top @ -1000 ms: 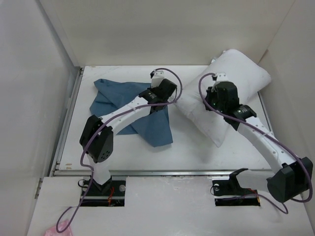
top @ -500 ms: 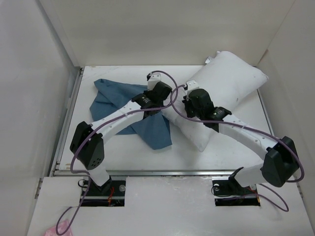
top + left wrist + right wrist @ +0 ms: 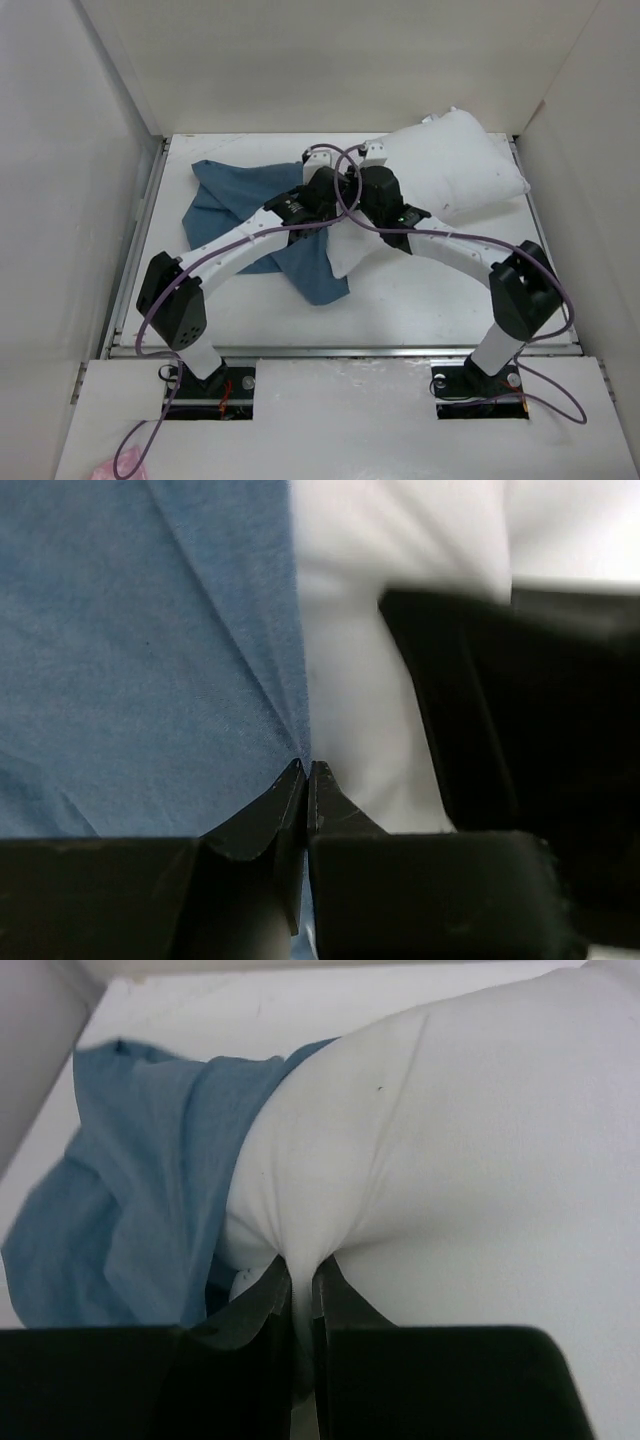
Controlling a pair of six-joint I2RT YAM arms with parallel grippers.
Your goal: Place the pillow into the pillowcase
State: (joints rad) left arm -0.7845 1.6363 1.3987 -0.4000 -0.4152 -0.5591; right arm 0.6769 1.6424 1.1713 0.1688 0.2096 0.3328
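Note:
The white pillow (image 3: pixel 450 165) lies at the back right of the table, one end drawn left to the middle. My right gripper (image 3: pixel 302 1268) is shut on a pinched fold of the pillow (image 3: pixel 480 1140). The blue pillowcase (image 3: pixel 235 200) lies crumpled at the back left. My left gripper (image 3: pixel 305 770) is shut on the right edge of the pillowcase (image 3: pixel 130 650), with white pillow fabric (image 3: pixel 370 680) just beyond. Both gripper heads meet side by side at the table's middle, where pillow and pillowcase (image 3: pixel 140 1190) touch; the top view hides the fingertips.
White walls enclose the table on the left, back and right. A metal rail (image 3: pixel 135 250) runs along the left edge and another along the front (image 3: pixel 340 350). A pink scrap (image 3: pixel 110 468) lies below the left arm's base.
My right arm has swung left, dragging the pillow's near end across the table to the pillowcase's edge. The left gripper has stayed shut on the pillowcase, shifting only slightly.

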